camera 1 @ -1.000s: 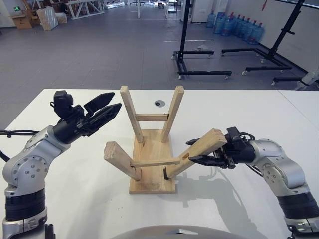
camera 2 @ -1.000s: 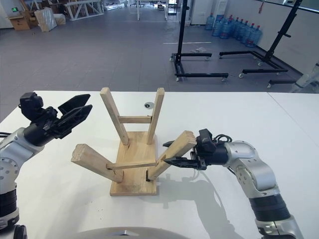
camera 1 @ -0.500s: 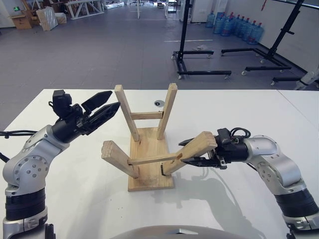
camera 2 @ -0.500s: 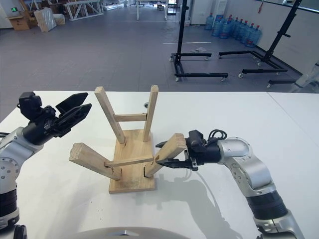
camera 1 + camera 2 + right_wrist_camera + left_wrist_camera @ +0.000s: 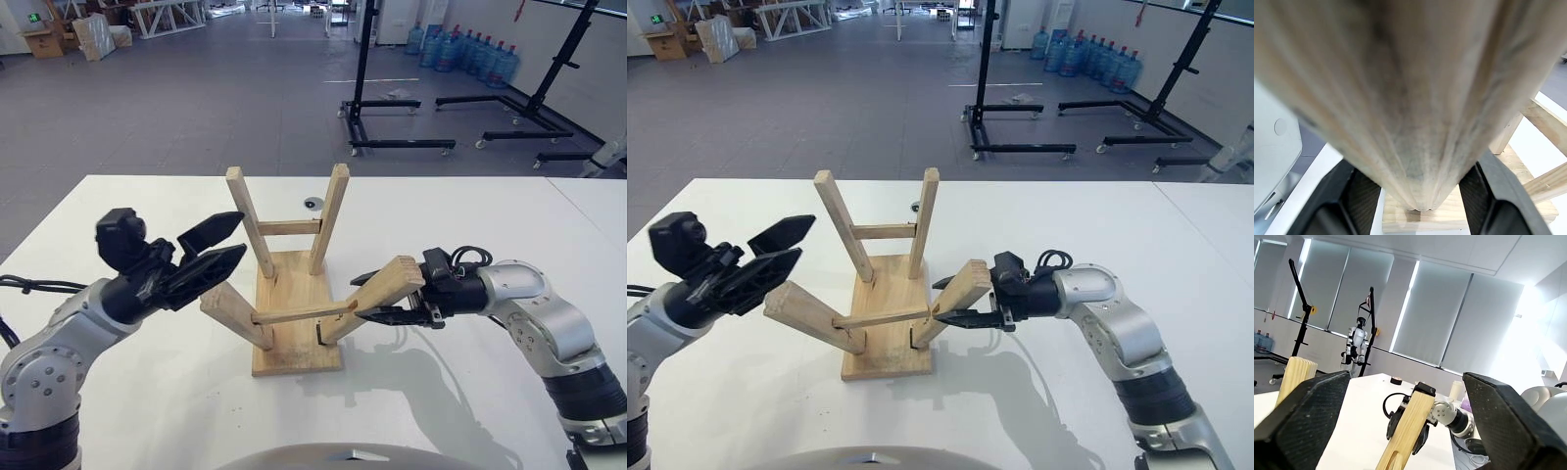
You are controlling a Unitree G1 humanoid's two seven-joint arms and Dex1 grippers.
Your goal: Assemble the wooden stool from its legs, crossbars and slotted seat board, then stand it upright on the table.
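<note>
In the head view my right gripper [image 5: 377, 298] pinches the tilted right leg [image 5: 397, 282], footed on the seat board [image 5: 294, 360]; in the left wrist view my left gripper [image 5: 1406, 374] gapes empty, so I reckon it should clamp the left leg [image 5: 233, 308] next; in the right wrist view the leg sits centred between the pads, so I would press squarely down.

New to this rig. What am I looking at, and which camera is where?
It's a humanoid robot; each arm ends in a two-finger gripper. The two wide pictures come from its head, looking down over a white table. The other two come from cameras on its wrists. On the table a wooden stool lies upside down: seat board flat, two legs upright at the far end, two leaning apart at the near end. The right gripper is clamped on the near right leg. The left gripper is open and empty, near the near left leg.
</note>
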